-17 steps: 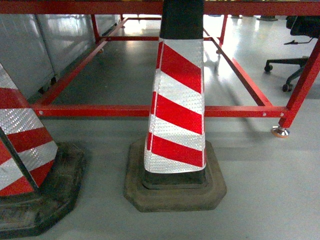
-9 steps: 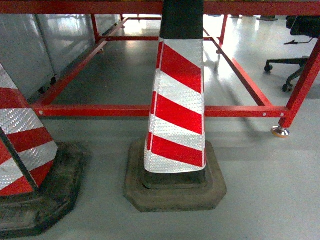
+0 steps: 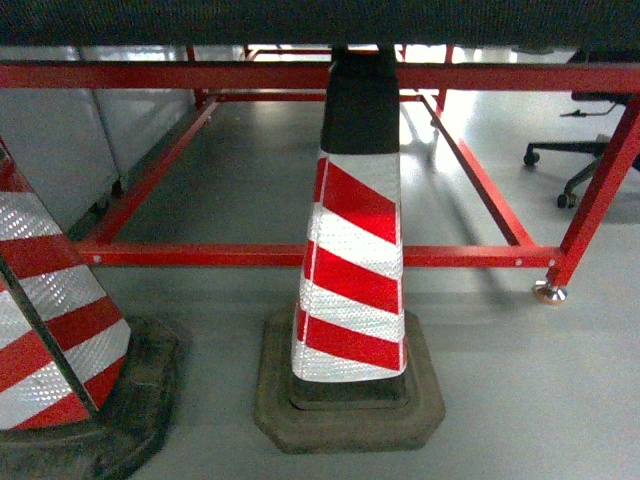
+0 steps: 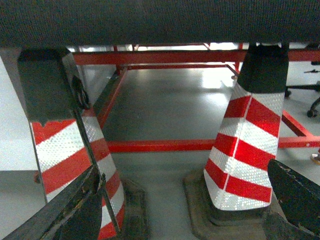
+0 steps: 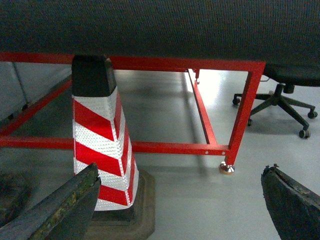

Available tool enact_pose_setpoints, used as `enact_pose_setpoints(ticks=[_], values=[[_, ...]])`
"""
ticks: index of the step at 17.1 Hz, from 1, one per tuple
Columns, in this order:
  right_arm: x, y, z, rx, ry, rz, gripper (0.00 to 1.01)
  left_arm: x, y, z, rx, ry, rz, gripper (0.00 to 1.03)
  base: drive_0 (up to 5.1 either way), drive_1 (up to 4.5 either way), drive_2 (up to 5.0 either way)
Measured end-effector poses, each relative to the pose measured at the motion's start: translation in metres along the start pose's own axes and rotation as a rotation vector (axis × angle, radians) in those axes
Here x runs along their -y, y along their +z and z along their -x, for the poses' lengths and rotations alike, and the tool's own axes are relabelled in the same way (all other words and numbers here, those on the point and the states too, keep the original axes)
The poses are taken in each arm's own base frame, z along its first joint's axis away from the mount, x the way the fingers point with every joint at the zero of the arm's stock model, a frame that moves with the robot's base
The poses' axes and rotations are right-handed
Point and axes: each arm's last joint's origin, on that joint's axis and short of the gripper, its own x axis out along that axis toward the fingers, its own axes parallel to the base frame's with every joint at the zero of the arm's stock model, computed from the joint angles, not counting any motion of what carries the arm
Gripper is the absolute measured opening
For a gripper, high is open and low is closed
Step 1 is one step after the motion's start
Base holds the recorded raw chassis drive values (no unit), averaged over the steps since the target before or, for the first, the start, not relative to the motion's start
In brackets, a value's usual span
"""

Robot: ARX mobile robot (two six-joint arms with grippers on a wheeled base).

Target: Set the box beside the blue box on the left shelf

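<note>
The box, the blue box and the left shelf are out of view in all three views. My left gripper is open, its dark fingers wide apart over bare grey floor with nothing between them. It faces two red-and-white striped cones. My right gripper is open too, with one finger at the right edge and only floor in the gap. Neither gripper shows in the head view.
A striped cone on a black rubber base stands straight ahead, and a second cone at the left. Behind them runs a red tubular frame with a steel foot. An office chair stands far right. A dark surface spans overhead.
The head view has shifted upward and back: the cones and red frame sit lower in the picture, and a dark surface now fills the top edge.
</note>
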Motion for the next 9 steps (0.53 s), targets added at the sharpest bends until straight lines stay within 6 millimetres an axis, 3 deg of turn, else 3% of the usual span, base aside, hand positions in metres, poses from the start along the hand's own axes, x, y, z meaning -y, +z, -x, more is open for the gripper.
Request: enact_pose_setpoints(ticks=[9], values=[[0.0000,-0.0001,0.0000,-0.001,0.000,-0.002,0.98,0.0000,-0.0001,0.0000,0.000,0.000,0.001,0.98,0.0,0.00,0.0]])
